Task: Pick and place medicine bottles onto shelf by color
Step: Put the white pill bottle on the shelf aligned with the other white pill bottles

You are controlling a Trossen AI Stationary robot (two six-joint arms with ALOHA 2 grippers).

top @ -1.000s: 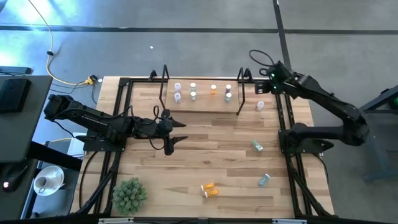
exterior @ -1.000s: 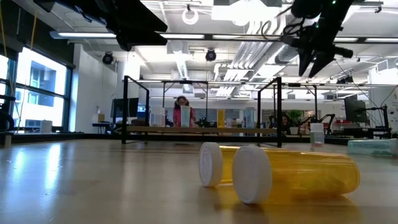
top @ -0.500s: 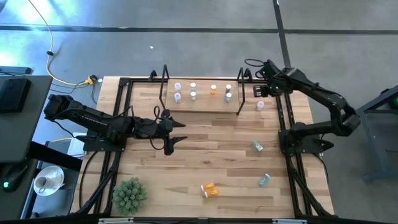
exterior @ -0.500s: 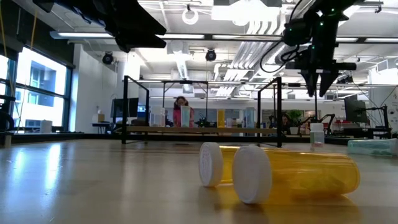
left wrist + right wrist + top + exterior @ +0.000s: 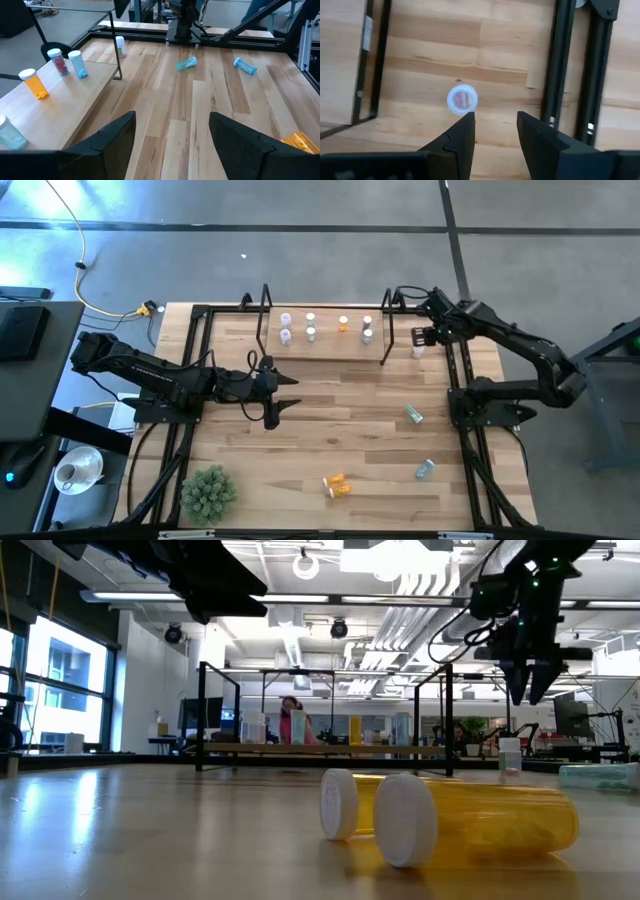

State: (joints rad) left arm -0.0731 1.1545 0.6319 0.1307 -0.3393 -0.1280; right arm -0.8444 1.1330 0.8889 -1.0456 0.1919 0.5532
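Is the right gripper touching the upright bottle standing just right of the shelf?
Apart. The low view shows the right gripper hanging well above the bottle, with clear room background between them.

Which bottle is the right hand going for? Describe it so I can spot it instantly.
Find the shelf at the table's far edge. Just outside its right-end black frame, one bottle stands upright on the tabletop, right below the open right hand. It is the only standing bottle off the shelf; the other loose bottles lie on their sides.
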